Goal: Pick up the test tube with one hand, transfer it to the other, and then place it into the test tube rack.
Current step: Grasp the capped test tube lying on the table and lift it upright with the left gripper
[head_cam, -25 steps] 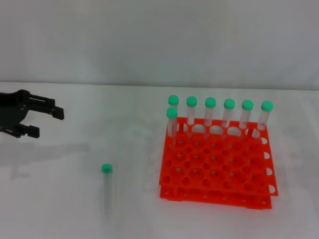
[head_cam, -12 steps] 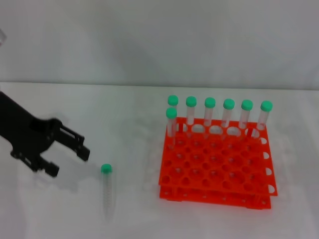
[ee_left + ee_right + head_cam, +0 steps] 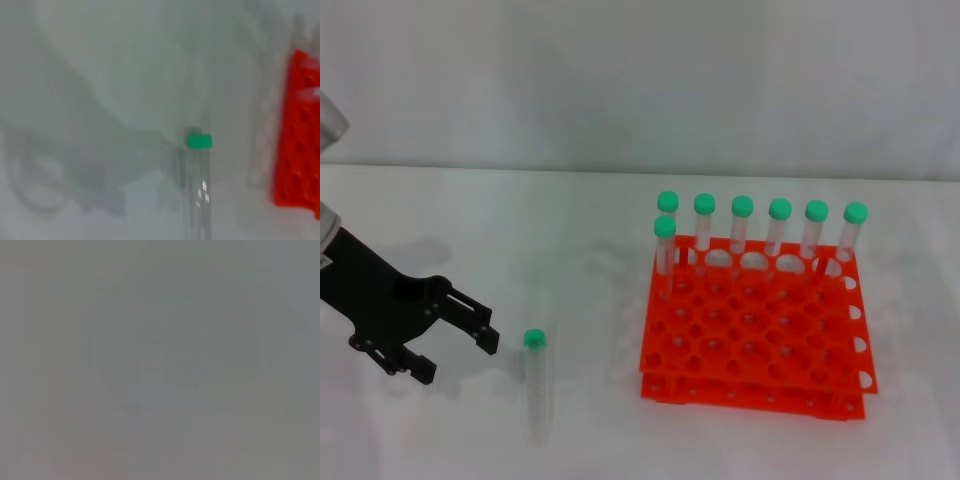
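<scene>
Head view: left gripper (image 3: 453, 347) sits low over the table (image 3: 570, 250) at the left, fingers spread wide, nothing between them. One finger (image 3: 472, 322) points toward the tube's cap, the other finger (image 3: 412, 364) is nearer the front edge. Its shadow falls on the table just under it.

The tube (image 3: 535, 385) lies flat on the table, green cap (image 3: 534, 339) toward the far side, clear body running toward the front edge. It is just to the right of the left gripper, near but not touching. It sits between the gripper and the rack (image 3: 752, 330), apart from both.

The rack is orange, two tiers, right of centre, standing on the table. Six green-capped tubes (image 3: 760, 228) stand upright along its back row, and a seventh tube (image 3: 665, 245) stands upright one row forward at the left end. The other holes look empty.

Right arm and gripper are out of sight here.

Left wrist view: blurred. The tube (image 3: 199, 190) lies on the table with its cap (image 3: 199, 141) clear to see. The rack's orange edge (image 3: 298, 135) is at one side, apart from the tube. A grey shadow spreads over the table beside the tube. Own fingers not visible here.

Right wrist view: flat grey, nothing identifiable.
</scene>
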### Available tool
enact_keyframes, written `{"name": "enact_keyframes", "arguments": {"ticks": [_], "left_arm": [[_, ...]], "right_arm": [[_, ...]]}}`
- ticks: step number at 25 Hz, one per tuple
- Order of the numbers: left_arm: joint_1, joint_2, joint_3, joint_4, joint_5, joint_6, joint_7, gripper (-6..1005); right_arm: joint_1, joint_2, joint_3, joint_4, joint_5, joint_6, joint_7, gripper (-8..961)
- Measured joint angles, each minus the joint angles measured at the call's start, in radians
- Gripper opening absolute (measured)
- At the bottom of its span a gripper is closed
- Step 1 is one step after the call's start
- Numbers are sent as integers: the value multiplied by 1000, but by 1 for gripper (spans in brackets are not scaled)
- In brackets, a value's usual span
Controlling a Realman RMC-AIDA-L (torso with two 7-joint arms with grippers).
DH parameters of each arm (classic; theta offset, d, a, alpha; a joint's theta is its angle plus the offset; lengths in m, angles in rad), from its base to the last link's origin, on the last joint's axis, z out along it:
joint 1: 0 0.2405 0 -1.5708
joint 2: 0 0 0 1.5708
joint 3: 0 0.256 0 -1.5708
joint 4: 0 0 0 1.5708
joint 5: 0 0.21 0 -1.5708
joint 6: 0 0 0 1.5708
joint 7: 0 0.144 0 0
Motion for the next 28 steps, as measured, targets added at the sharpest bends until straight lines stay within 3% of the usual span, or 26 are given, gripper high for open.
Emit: {"name": "enact_keyframes", "arguments": {"ticks": [6,20,28], "left_arm": [[-8,-21,3,-28,12,-76,1,876],[-63,-64,129,-148,15,-245,3,875],[-91,-76,142,-203,15,-306,9,875]], "right_arm": [[-2,1,-3,1,0,6,0,796],[-2,3,-3,1,0,7,0,795],[2,2,-1,0,0,7,0,795]]}}
